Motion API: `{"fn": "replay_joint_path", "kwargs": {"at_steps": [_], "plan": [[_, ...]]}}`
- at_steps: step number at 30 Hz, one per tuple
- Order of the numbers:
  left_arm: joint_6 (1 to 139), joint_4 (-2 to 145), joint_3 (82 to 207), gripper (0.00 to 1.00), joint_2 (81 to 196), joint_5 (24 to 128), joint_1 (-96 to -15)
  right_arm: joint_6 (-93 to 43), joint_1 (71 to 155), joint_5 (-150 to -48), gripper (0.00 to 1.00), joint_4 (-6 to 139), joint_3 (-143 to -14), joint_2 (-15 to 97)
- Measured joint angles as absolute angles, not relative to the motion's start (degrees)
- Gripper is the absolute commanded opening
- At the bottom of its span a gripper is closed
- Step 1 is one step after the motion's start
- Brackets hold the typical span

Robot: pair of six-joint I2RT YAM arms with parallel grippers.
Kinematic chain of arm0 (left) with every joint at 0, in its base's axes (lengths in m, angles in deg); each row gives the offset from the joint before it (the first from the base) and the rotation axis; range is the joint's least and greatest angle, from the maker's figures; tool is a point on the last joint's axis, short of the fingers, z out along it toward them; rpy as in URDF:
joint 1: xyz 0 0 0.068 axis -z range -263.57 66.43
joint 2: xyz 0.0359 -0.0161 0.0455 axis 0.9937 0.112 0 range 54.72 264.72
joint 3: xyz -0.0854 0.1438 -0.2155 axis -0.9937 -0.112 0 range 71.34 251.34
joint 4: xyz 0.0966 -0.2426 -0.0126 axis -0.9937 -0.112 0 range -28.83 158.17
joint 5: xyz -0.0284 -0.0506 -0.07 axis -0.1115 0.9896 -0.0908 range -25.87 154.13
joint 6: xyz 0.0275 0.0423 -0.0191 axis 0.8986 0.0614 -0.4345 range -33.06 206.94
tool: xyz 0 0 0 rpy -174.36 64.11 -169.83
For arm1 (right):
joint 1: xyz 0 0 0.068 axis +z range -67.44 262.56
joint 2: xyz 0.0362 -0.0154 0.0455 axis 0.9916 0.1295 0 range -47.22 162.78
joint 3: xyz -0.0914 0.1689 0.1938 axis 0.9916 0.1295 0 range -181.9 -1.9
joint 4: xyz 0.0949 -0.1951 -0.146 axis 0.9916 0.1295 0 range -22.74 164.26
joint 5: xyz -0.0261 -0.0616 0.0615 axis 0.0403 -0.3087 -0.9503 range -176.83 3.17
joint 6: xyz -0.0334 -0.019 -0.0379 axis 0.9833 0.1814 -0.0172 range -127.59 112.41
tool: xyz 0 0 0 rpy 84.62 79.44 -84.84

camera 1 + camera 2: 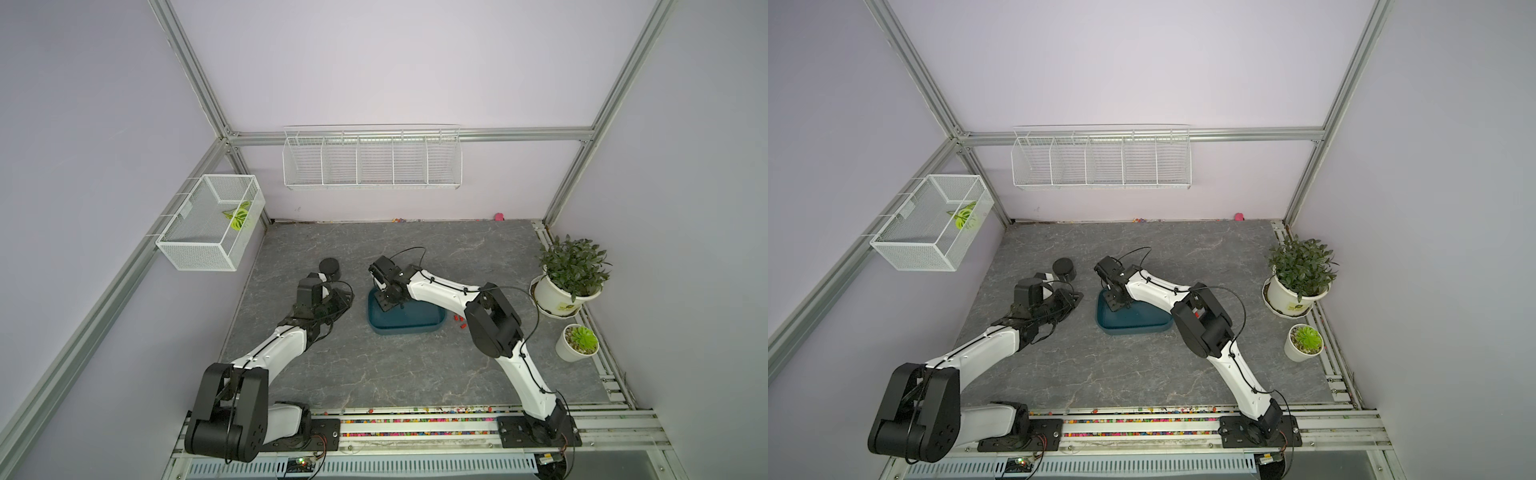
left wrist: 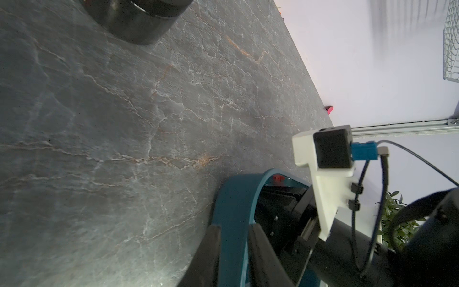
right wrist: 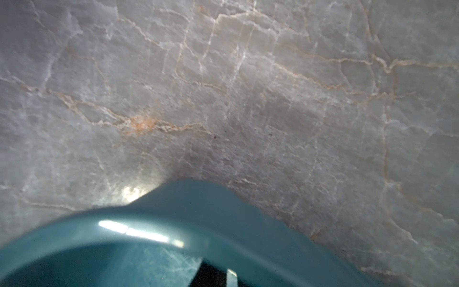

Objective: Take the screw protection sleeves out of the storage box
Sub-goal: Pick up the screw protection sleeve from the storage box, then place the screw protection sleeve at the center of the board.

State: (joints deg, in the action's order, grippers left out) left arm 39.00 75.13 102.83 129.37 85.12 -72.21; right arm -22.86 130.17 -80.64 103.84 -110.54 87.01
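Sleeves tiny and light, box not held

Left gripper has its fingers narrow, just short of the box rim at the short end nearest the left arm, not gripping it. Right gripper dips inside the box at that same end, and I cannot tell whether its fingers are closed on anything. One red sleeve shows inside the box by its wall, and a few more lie on the table just beside the box's opposite end. Each looks like a hard, smooth, near-weightless cap, likely to roll or flick away on the slick box floor. It is best taken across its round side, fingertips squarely over it, with a gentle squeeze. The box looks light enough to skid, so it is worth steadying.
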Motion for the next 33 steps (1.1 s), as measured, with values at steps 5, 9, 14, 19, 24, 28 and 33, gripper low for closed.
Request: {"fn": "replay_joint_path", "kwargs": {"at_steps": [5, 9, 14, 19, 24, 28, 33], "plan": [[39.0, 75.1, 102.8, 0.27, 129.4, 85.1, -72.2, -22.9, 130.2, -80.9, 0.06, 103.8, -110.5, 87.0], [39.0, 75.1, 102.8, 0.27, 129.4, 85.1, -72.2, -22.9, 130.2, -81.4, 0.05, 103.1, -109.6, 86.4], [39.0, 75.1, 102.8, 0.27, 129.4, 85.1, -72.2, -22.9, 130.2, -82.6, 0.05, 102.6, -105.8, 83.4], [39.0, 75.1, 102.8, 0.27, 129.4, 85.1, -72.2, -22.9, 130.2, -83.3, 0.04, 102.2, -102.0, 77.9], [39.0, 75.1, 102.8, 0.27, 129.4, 85.1, -72.2, -22.9, 130.2, -83.8, 0.04, 101.6, -99.6, 71.9], [39.0, 75.2, 102.8, 0.26, 129.4, 85.1, -72.2, -22.9, 130.2, -83.8, 0.04, 101.8, -98.3, 68.0], [39.0, 75.2, 102.8, 0.26, 129.5, 85.1, -72.2, -22.4, 130.2, -83.4, 0.05, 103.1, -96.1, 63.5]]}}
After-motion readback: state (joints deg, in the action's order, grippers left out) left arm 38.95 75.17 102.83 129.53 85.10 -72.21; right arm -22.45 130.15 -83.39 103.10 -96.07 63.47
